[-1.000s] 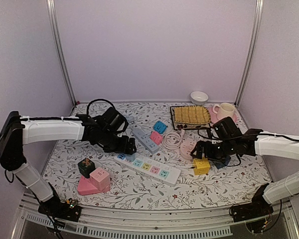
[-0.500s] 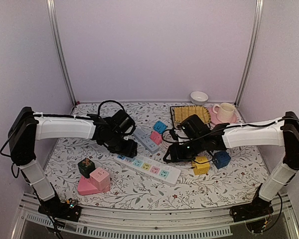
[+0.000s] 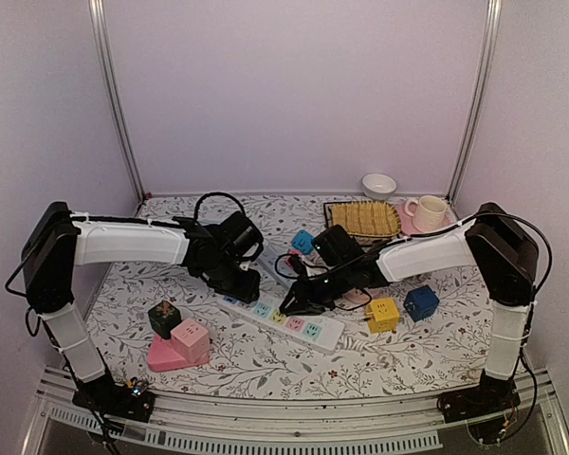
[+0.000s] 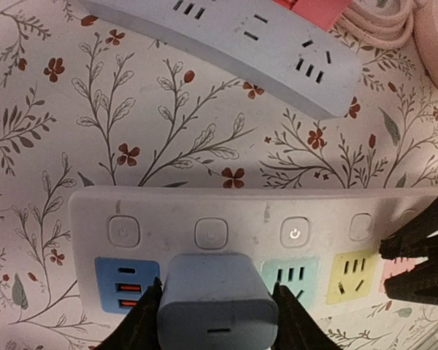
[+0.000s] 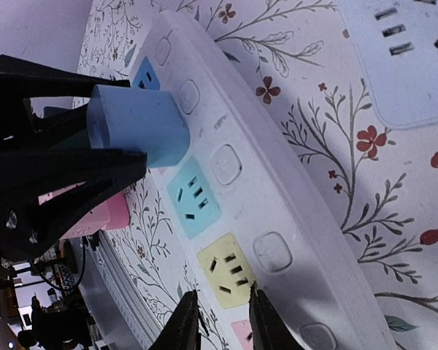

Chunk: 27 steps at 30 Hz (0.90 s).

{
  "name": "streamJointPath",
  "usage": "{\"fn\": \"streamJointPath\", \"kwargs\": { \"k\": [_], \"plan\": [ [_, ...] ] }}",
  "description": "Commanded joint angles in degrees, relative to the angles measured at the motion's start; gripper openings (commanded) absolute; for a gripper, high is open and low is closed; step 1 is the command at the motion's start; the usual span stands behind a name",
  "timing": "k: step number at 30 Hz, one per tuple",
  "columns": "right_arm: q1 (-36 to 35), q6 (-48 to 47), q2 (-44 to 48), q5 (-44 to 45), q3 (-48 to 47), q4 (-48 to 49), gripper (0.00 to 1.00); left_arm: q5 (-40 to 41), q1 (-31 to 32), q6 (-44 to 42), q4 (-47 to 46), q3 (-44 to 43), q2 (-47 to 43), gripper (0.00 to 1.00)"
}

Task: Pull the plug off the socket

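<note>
Left gripper (image 4: pixel 217 315), the nearer arm, stands over the white power strip (image 4: pixel 241 208) running crosswise beneath it, which the right gripper (image 5: pixel 219 321) touches further along, fingers nearly together, whether pinching I cannot tell, and is clamped on the blue-grey plug (image 4: pixel 217 292) seated directly between its fingers, so the pull looks straight back off the strip's face.

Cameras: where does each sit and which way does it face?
Top external: above and behind the bases, looking down at the table; both arms show.
Left wrist: straight down on the plug, clamped in the left gripper.
Right wrist: low along the power strip; right gripper at bottom edge.
Shared: both wrist views show the plug.
</note>
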<state>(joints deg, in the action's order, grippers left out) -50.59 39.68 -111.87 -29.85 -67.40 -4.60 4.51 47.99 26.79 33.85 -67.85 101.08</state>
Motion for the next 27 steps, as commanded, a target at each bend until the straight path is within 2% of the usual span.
{"fn": "streamJointPath", "kwargs": {
  "k": [1,6,13,18,21,24,27],
  "plan": [
    [-0.2,2.34,-3.4,-3.71,-4.64,3.19,0.22,0.84,0.63,-1.37,1.13,-2.18,0.54,0.38],
    [-0.31,4.7,-6.77,-4.48,-6.15,2.91,0.14,0.63,1.22,-1.7,1.09,-3.2,0.29,0.22],
    [-0.47,6.7,-11.18,-1.07,-6.32,-2.75,0.04,1.11,2.1,-3.37,0.48,-7.28,-1.66,0.07],
    [-0.47,8.28,-12.88,2.89,-5.08,-6.07,0.04,1.63,2.63,-4.69,-2.3,-6.08,-4.86,0.01],
    [-0.42,9.15,-13.45,4.24,-4.38,-6.73,0.04,3.96,2.9,-4.7,-4.57,-4.0,-7.81,0.02],
    [-0.45,8.81,-11.94,5.8,-3.89,-6.52,0.03,6.47,1.04,-1.15,-2.95,-2.56,-8.93,0.02],
    [-0.43,7.66,-8.94,7.63,-4.04,-6.16,0.04,8.14,-3.46,3.94,-0.33,-0.67,-9.32,0.02]
  ]
}}
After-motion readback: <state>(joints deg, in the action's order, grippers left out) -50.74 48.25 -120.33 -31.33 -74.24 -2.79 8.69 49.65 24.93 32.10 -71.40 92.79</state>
